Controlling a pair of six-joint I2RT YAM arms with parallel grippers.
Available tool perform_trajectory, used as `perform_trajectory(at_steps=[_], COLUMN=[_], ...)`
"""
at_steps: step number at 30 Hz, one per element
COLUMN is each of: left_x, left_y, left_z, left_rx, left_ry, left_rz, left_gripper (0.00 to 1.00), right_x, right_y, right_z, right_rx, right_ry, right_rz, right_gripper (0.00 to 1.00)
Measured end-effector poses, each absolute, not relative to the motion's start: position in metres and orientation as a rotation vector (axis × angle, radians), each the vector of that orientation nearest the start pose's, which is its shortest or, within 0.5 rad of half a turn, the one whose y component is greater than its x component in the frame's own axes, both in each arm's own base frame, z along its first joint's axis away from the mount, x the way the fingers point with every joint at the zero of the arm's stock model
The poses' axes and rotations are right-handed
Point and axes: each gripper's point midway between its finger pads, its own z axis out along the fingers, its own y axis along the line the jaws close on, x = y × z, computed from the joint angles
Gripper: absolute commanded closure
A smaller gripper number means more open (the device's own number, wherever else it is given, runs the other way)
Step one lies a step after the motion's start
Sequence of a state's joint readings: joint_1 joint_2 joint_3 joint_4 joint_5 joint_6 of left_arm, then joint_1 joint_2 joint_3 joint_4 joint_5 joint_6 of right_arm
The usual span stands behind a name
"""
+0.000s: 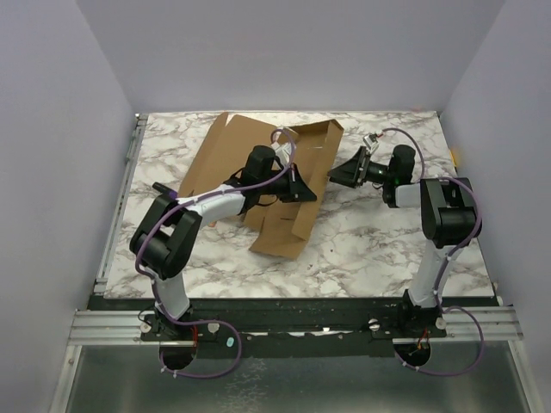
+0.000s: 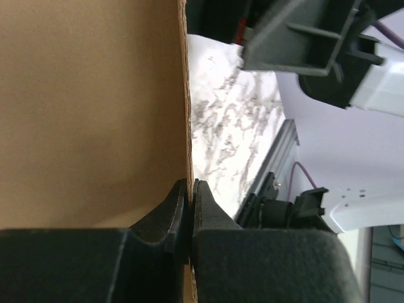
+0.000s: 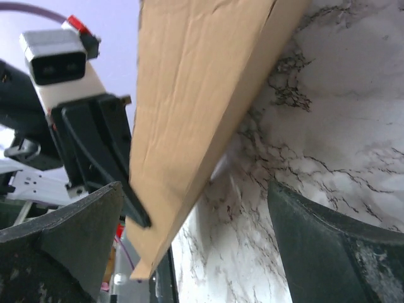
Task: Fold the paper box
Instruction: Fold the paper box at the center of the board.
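Note:
The paper box (image 1: 228, 155) is a brown cardboard sheet lying partly folded on the back left of the marble table, with its right side wall (image 3: 196, 95) raised. My left gripper (image 1: 300, 188) is shut on the edge of that raised wall. In the left wrist view its jaws (image 2: 189, 192) pinch the thin cardboard edge, and the panel (image 2: 88, 107) fills the left. My right gripper (image 1: 343, 172) stands open just right of the wall. Its fingers (image 3: 69, 243) spread wide, with the wall's outer face and bare table between them, touching nothing.
The marble table (image 1: 379, 232) extends in front of and to the right of the box. A metal rail (image 1: 116, 215) runs along the table's left edge. Plain enclosure walls (image 1: 52, 129) close in the left, back and right sides.

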State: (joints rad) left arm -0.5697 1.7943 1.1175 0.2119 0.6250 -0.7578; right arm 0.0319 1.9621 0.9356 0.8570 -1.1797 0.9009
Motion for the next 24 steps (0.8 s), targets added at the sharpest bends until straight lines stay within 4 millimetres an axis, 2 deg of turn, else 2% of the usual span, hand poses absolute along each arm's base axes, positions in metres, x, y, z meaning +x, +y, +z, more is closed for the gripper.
perform_trajectory(at_steps=[3,5,6,10,14,17,22,24], left_x=[0.317,0.311,0.306,0.301,0.298,0.297,0.302,0.309], left_y=[-0.378,-0.385,-0.390,-0.395,-0.393,-0.391,-0.378,-0.366], left_z=[0.154,0.156,0.158,0.156,0.151,0.144,0.127,0.121], left_rx=[0.261,0.271,0.280,0.273,0.256,0.241,0.187,0.159], left_ry=[2.238,2.229,2.224,2.225,2.231,2.245,2.282,2.293], left_rz=[-1.468,-1.494,-1.511,-1.535,-1.543,-1.538,-1.493,-1.443], left_gripper=[1.00,1.00,1.00,0.85,0.74,0.56,0.51,0.46], right_x=[0.402,0.404,0.405,0.406,0.406,0.406,0.404,0.404], right_y=[0.189,0.190,0.190,0.190,0.191,0.191,0.190,0.190], right_z=[0.135,0.134,0.134,0.139,0.143,0.142,0.134,0.133], right_rx=[-0.108,-0.080,-0.070,-0.062,-0.059,-0.058,-0.057,-0.073], right_ry=[1.936,1.945,1.948,1.933,1.922,1.921,1.929,1.926], right_rz=[1.701,1.723,1.731,1.746,1.754,1.750,1.730,1.716], right_gripper=[0.02,0.06,0.11,0.34,0.56,0.72,0.98,1.00])
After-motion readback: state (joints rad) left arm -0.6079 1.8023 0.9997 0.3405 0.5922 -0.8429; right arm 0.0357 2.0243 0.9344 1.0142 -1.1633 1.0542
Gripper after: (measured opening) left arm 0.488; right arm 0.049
